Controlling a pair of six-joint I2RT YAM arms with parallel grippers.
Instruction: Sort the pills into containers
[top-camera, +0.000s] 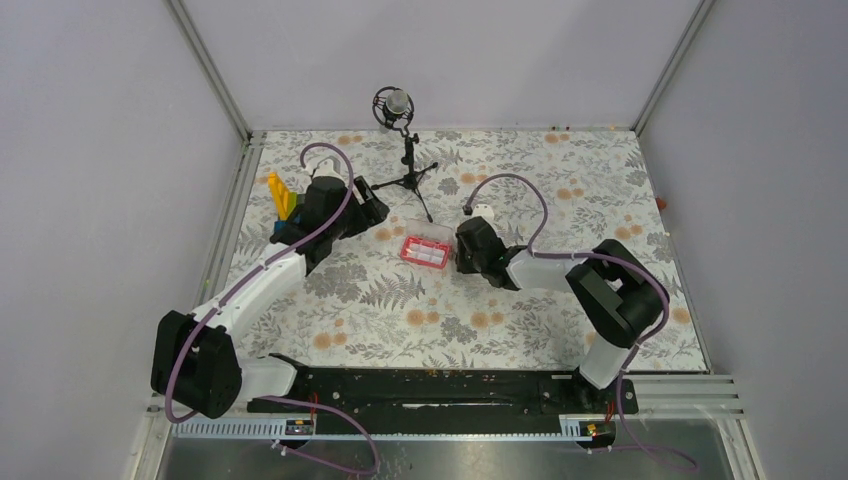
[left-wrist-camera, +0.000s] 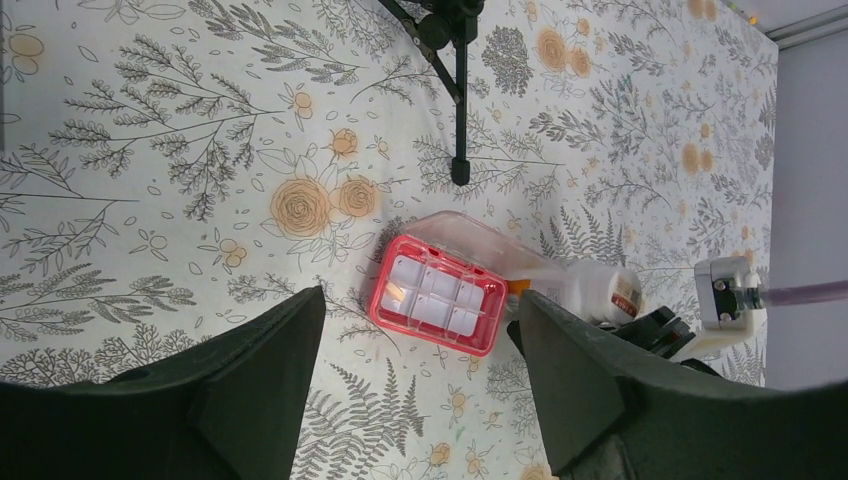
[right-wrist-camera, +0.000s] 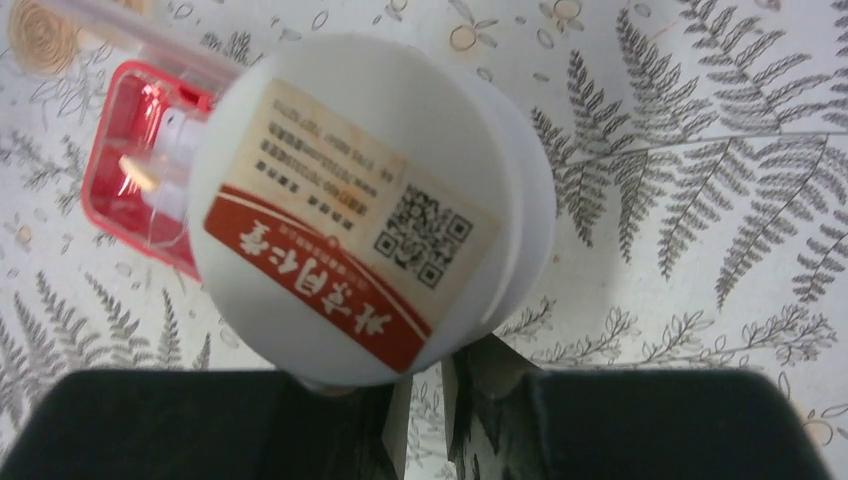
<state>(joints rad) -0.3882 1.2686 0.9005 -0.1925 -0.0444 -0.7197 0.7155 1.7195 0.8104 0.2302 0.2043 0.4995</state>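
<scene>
floral cloth (top-camera: 400, 320); right gripper (top-camera: 468, 248) shut by white red-labelled bottle (right-wrist-camera: 370, 210) beside pink box (left-wrist-camera: 378, 300); left gripper (left-wrist-camera: 420, 320) spread apart.

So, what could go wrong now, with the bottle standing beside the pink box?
The white bottle stands by the right hand, beside the pink box; pills may pour too quickly, miss the small compartments and scatter on the flowered cloth, where they are hard to spot. The box's clear lid is open, so a nudge from the bottle might shift or close it.
</scene>
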